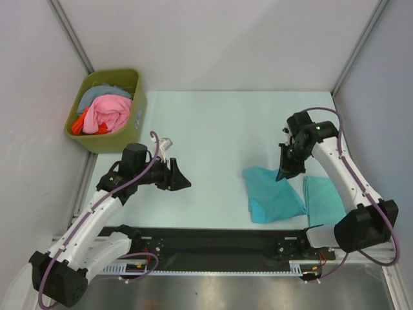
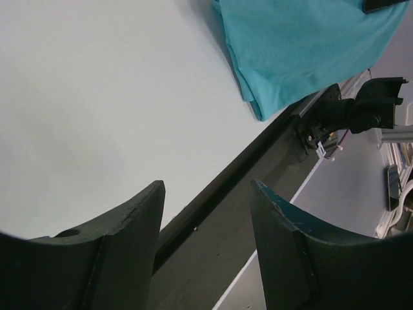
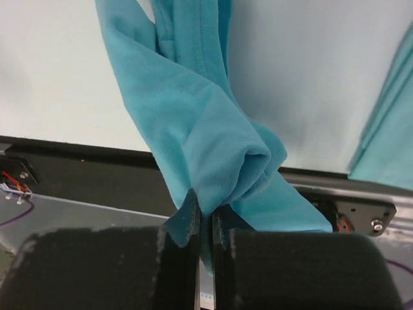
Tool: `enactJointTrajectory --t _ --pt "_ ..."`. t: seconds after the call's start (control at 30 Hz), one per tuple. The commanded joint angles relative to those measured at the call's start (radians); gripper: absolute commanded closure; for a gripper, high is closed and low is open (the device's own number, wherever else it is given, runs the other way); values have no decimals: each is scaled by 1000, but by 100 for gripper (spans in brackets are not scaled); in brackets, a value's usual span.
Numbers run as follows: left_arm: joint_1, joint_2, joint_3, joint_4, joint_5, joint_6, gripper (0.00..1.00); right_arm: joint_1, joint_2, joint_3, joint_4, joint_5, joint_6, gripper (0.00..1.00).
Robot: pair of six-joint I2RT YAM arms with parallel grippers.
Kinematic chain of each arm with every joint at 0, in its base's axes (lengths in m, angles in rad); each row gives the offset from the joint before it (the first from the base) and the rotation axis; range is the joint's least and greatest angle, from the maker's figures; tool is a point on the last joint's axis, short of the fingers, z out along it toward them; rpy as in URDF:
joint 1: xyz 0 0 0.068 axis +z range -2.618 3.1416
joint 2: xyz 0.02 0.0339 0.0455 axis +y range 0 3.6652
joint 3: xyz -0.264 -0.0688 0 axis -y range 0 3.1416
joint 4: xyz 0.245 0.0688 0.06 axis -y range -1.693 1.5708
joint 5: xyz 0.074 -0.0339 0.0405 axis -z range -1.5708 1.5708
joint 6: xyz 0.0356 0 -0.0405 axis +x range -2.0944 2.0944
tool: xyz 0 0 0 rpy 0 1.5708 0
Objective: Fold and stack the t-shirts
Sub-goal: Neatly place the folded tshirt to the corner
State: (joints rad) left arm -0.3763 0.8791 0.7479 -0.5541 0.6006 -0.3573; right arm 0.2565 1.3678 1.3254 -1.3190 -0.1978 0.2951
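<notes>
Two pincers: the right pincer (image 1: 284,169) is clenched on a bunched fold of a teal t-shirt (image 1: 274,197) being lifted off the counter (image 1: 213,123) well right of the green bin (image 1: 103,141); a second t-shirt (image 1: 324,200) lies folded farther right. Nearer the bin, the left pincer (image 1: 181,178) gapes, empty.

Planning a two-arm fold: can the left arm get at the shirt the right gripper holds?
Probably yes: only bare table lies between the open left gripper and the shirt pinched by the right gripper.
</notes>
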Motion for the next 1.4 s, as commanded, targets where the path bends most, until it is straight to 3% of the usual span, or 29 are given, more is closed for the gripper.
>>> enactJointTrajectory --t 0.0,0.23,0.73,1.0,1.13,1.37 --pt "7 3 -12 54 60 24 39 -13 -99 -11 -95 63 58 100" --pt "8 12 -15 68 90 27 39 -45 -228 -25 -203 302 144 100" --pt "1 -26 -25 85 133 34 38 -72 -447 -121 -206 547 219 100" --pt "-6 -45 -28 95 137 31 38 -91 -424 -72 -195 687 317 100" --pt "-10 -34 -30 102 148 27 38 -94 -437 30 -89 686 166 100" --pt "-15 -32 -35 108 153 23 38 -114 -443 84 -195 667 168 100"
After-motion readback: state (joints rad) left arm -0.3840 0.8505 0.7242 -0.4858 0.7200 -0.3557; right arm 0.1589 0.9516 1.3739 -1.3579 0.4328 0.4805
